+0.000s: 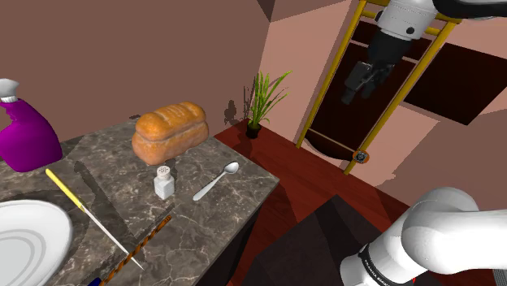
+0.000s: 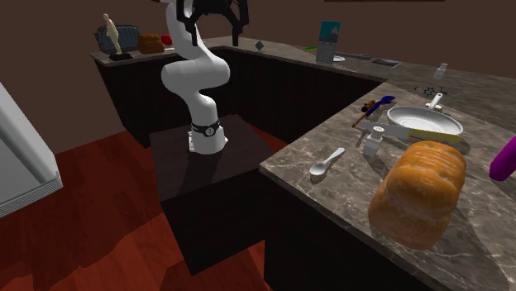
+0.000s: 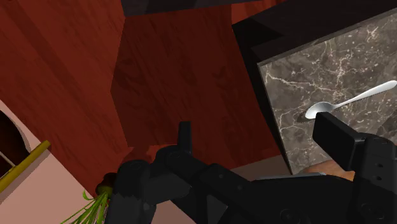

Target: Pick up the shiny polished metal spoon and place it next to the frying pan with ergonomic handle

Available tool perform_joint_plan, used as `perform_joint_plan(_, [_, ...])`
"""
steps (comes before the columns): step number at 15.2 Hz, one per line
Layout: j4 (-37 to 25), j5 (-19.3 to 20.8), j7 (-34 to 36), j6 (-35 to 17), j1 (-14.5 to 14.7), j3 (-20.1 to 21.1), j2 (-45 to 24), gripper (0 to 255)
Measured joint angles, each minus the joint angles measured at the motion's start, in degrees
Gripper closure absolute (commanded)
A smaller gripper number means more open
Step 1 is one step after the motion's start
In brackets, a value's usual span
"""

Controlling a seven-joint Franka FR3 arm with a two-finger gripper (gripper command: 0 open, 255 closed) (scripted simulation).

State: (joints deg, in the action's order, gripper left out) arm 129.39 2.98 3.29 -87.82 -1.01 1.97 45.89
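Observation:
A shiny metal spoon (image 1: 215,182) lies flat on the dark marble counter (image 1: 236,207), near its corner, bowl end toward the potted plant. In the second exterior view the spoon (image 2: 327,162) rests by the counter's near edge. A white frying pan (image 1: 28,240) sits at the shoulder view's lower left and appears again as a pale round pan (image 2: 424,122) further along the counter. My gripper (image 1: 356,94) hangs high over the red floor, well away from the counter, open and empty. From the wrist, the spoon (image 3: 353,102) lies beyond my open gripper (image 3: 264,137).
A bread loaf (image 1: 169,130), a white shaker (image 1: 164,182), a purple bottle (image 1: 24,134), a yellow-handled knife (image 1: 81,207) and a striped brown stick (image 1: 146,244) share the counter. A potted plant (image 1: 262,101) and a yellow ladder (image 1: 357,97) stand by the wall.

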Motion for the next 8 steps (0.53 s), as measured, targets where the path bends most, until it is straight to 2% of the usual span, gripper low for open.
perform_joint_plan(3, [0.71,-0.47,0.10,-1.34,0.42,0.41,-1.23,0])
perform_joint_plan(8, [2.73,-1.99,0.14,-7.62,1.92,1.85,-7.68,0])
